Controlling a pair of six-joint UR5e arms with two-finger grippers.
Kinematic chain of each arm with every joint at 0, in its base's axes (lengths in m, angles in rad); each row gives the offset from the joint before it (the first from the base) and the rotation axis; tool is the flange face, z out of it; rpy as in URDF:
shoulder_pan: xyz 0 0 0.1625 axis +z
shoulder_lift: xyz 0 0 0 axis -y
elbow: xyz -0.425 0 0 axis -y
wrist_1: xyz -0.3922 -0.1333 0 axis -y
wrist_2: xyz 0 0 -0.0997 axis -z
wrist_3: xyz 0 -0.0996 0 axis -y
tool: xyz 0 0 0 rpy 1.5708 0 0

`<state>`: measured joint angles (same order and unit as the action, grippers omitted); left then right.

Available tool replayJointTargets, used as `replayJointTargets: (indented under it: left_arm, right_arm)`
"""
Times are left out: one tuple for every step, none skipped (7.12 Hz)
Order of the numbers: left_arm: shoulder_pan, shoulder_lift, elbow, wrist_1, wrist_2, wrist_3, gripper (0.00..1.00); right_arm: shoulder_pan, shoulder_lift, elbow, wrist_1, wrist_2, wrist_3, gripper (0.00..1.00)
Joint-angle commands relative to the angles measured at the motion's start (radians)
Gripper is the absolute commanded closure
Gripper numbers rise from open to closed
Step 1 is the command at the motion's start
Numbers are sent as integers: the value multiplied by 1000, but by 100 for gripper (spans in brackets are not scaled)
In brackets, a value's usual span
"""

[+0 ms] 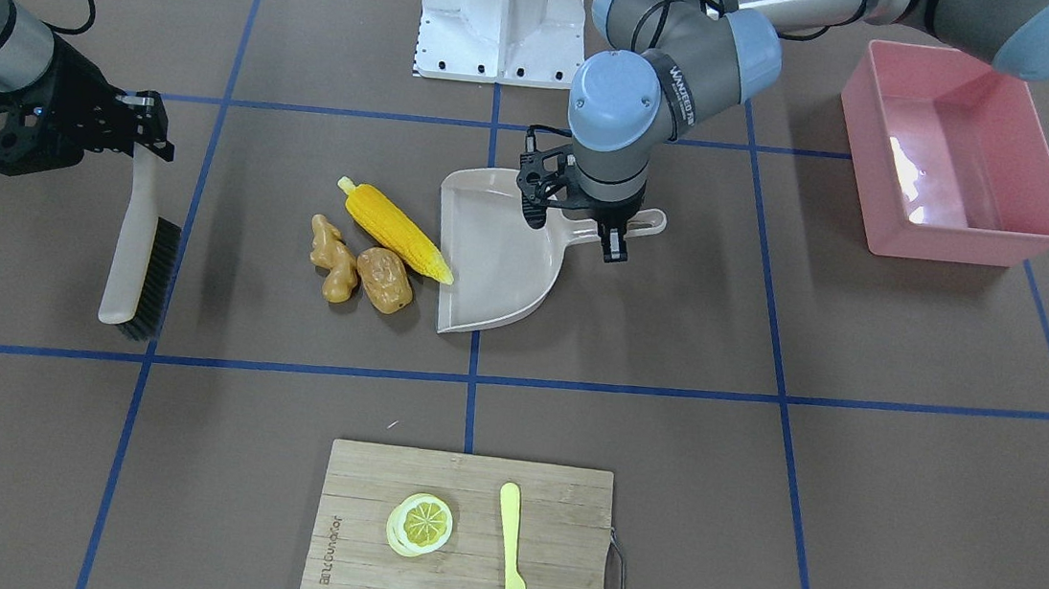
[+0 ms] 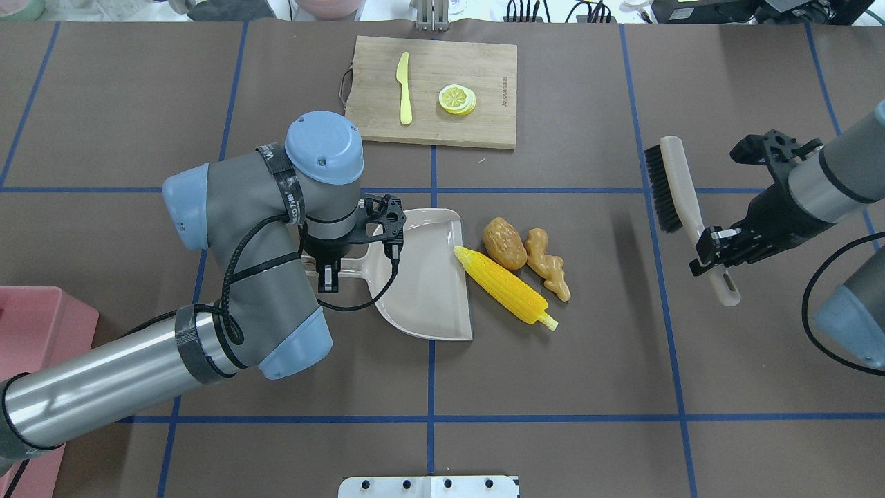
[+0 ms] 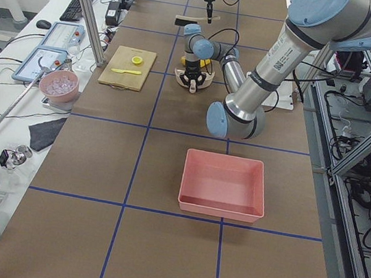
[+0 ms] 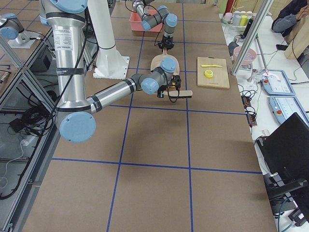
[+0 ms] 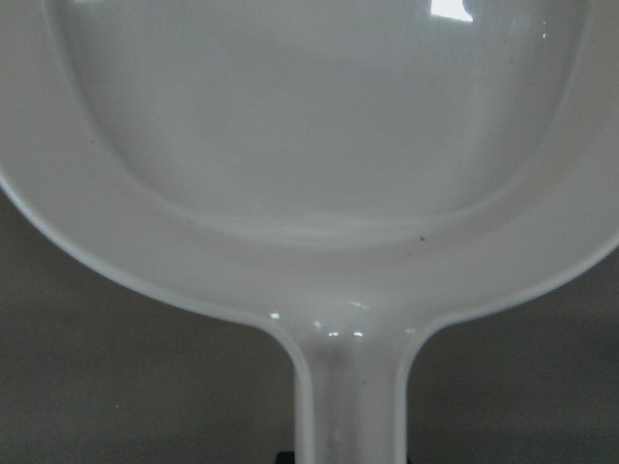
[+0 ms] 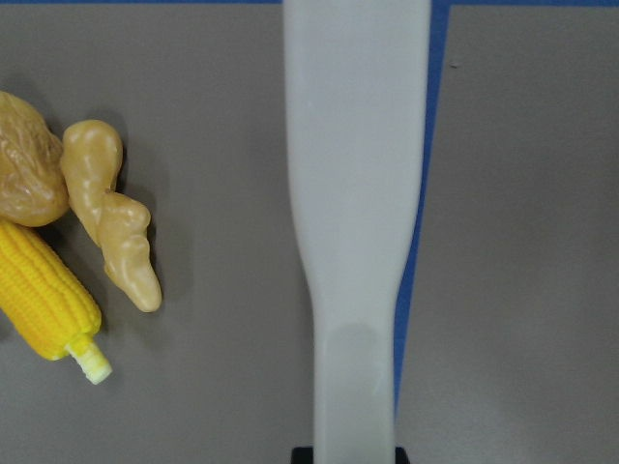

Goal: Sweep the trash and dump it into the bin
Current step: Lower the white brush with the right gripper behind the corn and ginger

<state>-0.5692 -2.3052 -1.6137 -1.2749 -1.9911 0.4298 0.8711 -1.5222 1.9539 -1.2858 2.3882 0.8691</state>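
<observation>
The trash lies together on the brown table: a yellow corn cob (image 2: 508, 287), a brown potato (image 2: 505, 243) and a tan ginger root (image 2: 546, 266). The corn's tip touches the open mouth of the beige dustpan (image 2: 429, 290). My left gripper (image 2: 330, 266) is shut on the dustpan's handle, whose pan (image 5: 309, 145) fills the left wrist view. To the right of the trash, my right gripper (image 2: 712, 252) is shut on the handle of a beige brush (image 2: 674, 183), with its black bristles facing the trash. The pink bin (image 2: 48, 325) stands near the table's left end, behind my left arm.
A wooden cutting board (image 2: 484, 69) at the far edge carries a lemon slice (image 2: 457, 99) and a pale yellow knife (image 2: 404, 90). The white robot base plate (image 2: 429, 486) is at the near edge. Blue tape lines cross the table.
</observation>
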Motion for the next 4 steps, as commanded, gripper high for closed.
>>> replayJointTargets:
  left_arm:
    - [2,1,6,-11,0,-2,100]
    - [2,1,8,-18,2,-5,100]
    - [2,1,8,-26,2,-31,100]
    - [2,1,11,-37,2,-32,100]
  right_arm:
    - [-75,14,-51,133,-44,94,100]
    - [-83,11,-84,210,-40,120,100]
    - [-87,13,-105,241,-38,123,100]
    - [-98,14,-128,272,-38,123,100]
